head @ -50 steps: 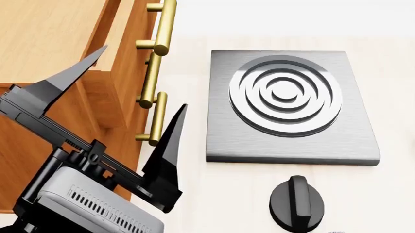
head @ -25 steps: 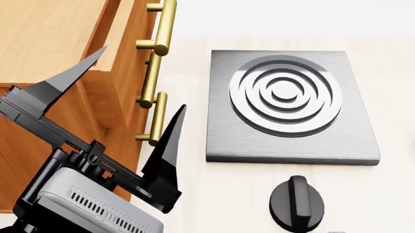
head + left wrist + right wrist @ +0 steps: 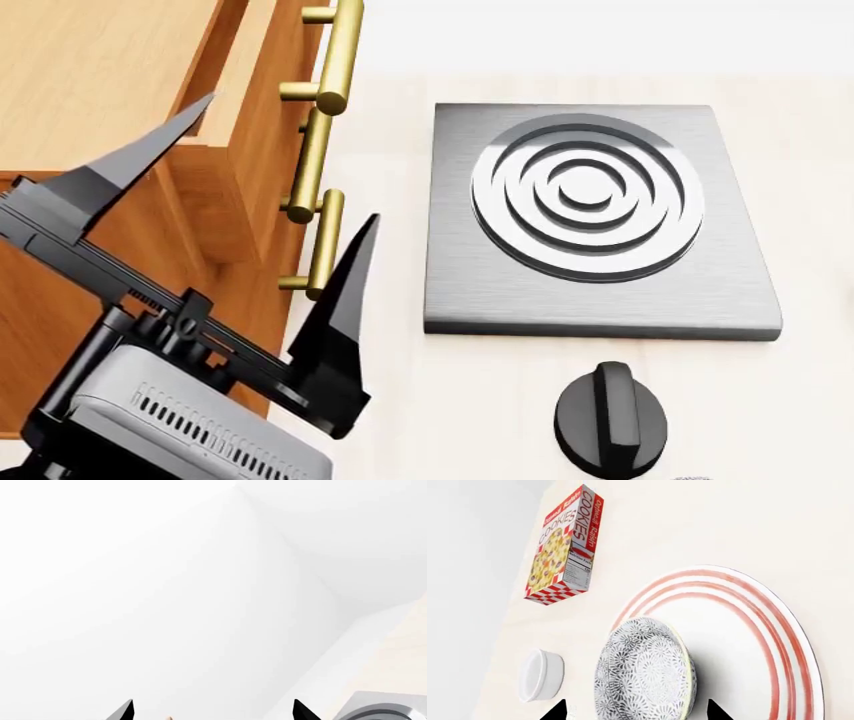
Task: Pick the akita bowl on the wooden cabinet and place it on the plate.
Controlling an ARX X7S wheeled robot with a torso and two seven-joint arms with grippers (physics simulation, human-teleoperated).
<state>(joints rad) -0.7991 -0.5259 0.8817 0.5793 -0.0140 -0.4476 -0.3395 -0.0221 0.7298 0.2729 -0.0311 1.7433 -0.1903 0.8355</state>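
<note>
The patterned akita bowl (image 3: 644, 672) rests on the plate (image 3: 760, 645), toward one edge – apparently delivered; right gripper (image 3: 635, 711) spread, released, around it; left gripper (image 3: 254, 240) spread, empty, beside the wooden cabinet (image 3: 120, 130).

Pale table (image 3: 400, 400), w/ stove plate (image 3: 601, 300), knob (image 3: 611, 420), plate (image 3: 747, 645), cookie box (image 3: 564, 545), white cup (image 3: 540, 675)

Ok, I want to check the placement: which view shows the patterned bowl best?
The right wrist view: the patterned bowl sits on the plate, between the right hand's fingertips. Head and left wrist views show no bowl.
</note>
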